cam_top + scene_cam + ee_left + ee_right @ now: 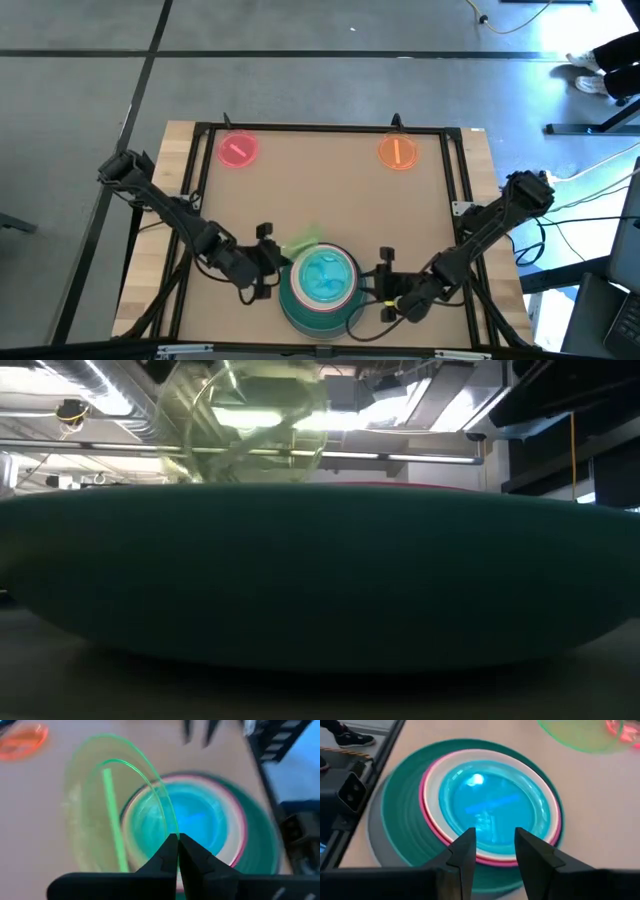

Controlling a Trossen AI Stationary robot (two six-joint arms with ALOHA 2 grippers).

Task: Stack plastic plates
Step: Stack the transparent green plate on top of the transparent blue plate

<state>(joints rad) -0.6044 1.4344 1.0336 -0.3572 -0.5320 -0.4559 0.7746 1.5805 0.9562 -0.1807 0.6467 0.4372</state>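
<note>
Left wrist view: the left gripper (178, 845) has its two dark fingers pressed together on the rim of one green plate (112, 805), which it holds tilted up on edge just beside the stack (200, 827). In the high view the same left gripper (268, 262) sits at the stack's left edge at the near side of the table (330, 200), and the green plate (303, 243) shows as a thin sliver leaning over that edge.

The right gripper (492, 851) hovers over the near rim of the stack with its fingers spread a moderate way apart and nothing between them. In the high view it is just to the right of the stack (388, 285).

The stack (320, 290) shows five plates, one of each: a grey plate (374, 832) at the bottom, a teal plate (402, 810) on it, then a thin magenta rim (427, 817), a cream-white plate (545, 795) and a blue plate (492, 802) on top.

Two small plates lie alone, well apart, at the far side of the table: one pink plate (238, 150) at the far left and one orange plate (398, 152) at the far right.

In the low view the teal plate (320, 580) fills the picture, with the green plate (255, 420) raised behind it.
</note>
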